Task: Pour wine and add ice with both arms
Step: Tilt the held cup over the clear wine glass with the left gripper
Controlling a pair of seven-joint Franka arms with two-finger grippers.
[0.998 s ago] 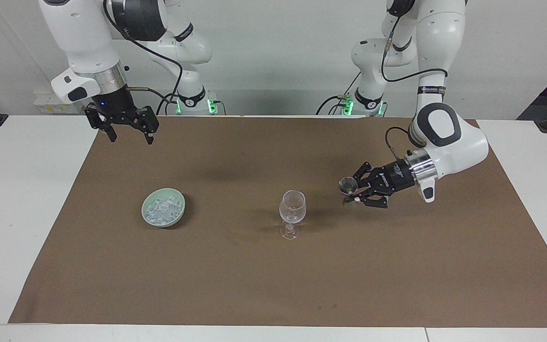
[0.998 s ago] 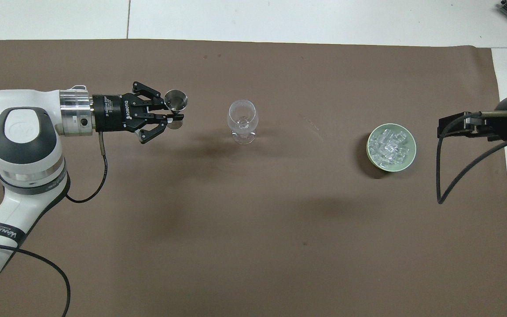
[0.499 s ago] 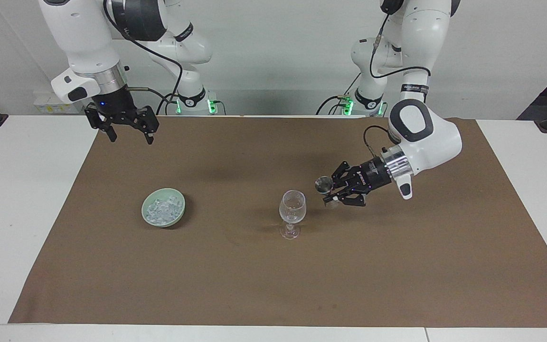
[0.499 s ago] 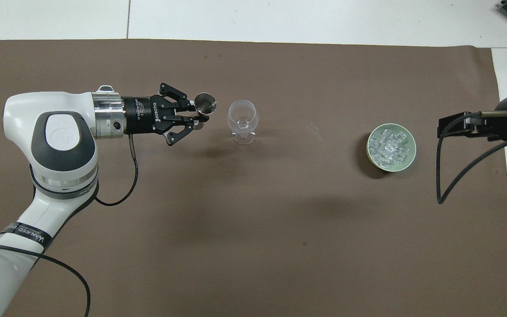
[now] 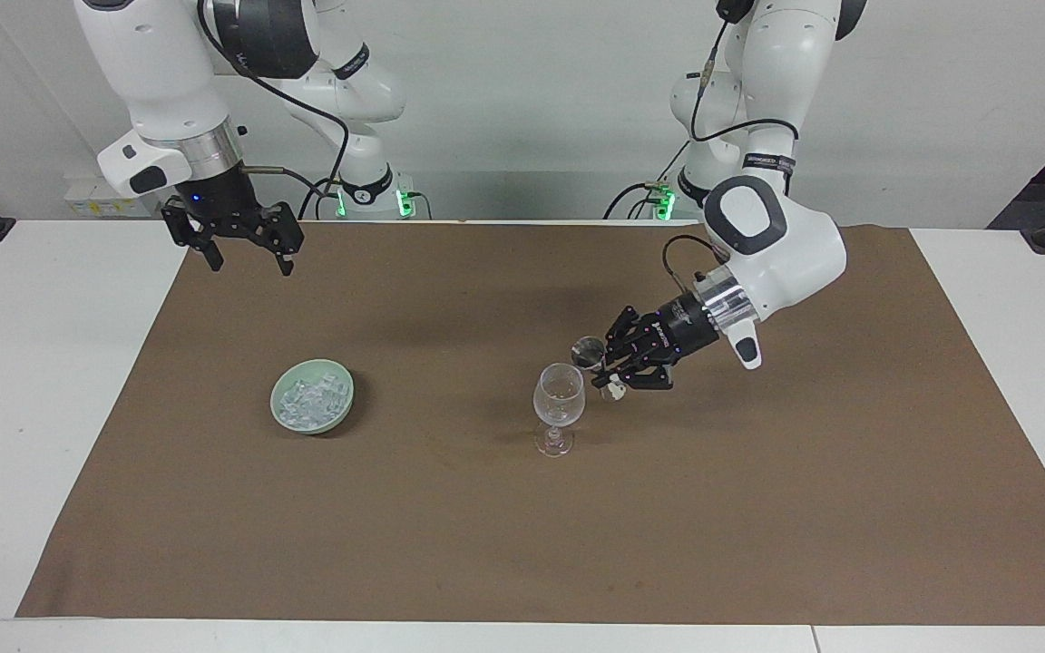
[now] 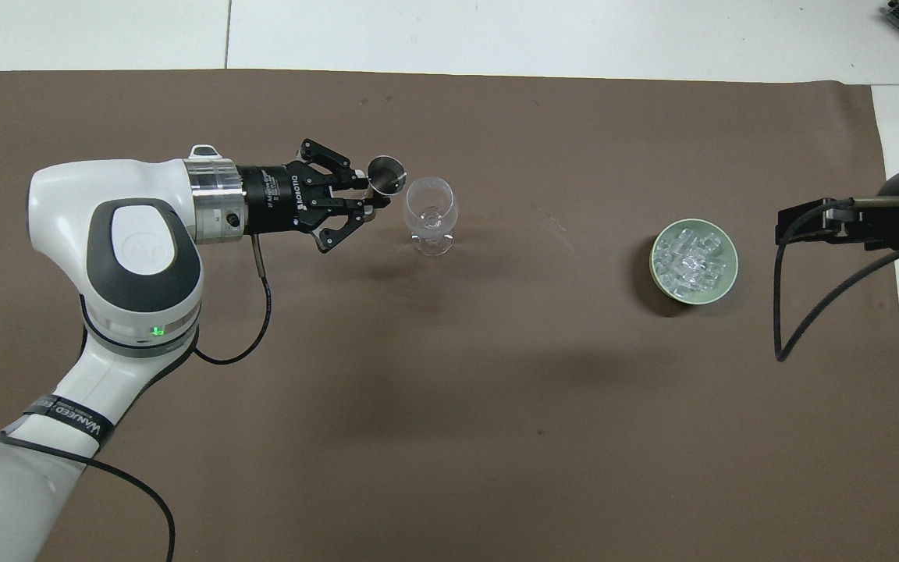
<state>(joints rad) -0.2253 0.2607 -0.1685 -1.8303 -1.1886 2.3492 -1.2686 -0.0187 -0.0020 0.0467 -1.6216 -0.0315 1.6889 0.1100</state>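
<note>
A clear wine glass (image 5: 559,394) (image 6: 430,209) stands upright mid-table and looks empty. My left gripper (image 5: 602,369) (image 6: 375,204) is shut on the waist of a small metal jigger (image 5: 588,349) (image 6: 385,173). The jigger hangs tilted just beside the glass's rim, toward the left arm's end. No wine shows, and I cannot tell what the jigger holds. The ice (image 5: 307,399) (image 6: 690,260) fills a pale green dish (image 5: 346,406) (image 6: 733,269) toward the right arm's end. My right gripper (image 5: 249,258) waits open in the air over the mat's corner by its base.
A brown mat (image 5: 758,508) (image 6: 449,437) covers most of the white table (image 5: 33,363). In the overhead view only the right arm's wrist and black cable (image 6: 789,297) show, beside the dish.
The left arm has carried the jigger sideways from the left arm's end up to the wine glass's rim. The right arm has not moved.
</note>
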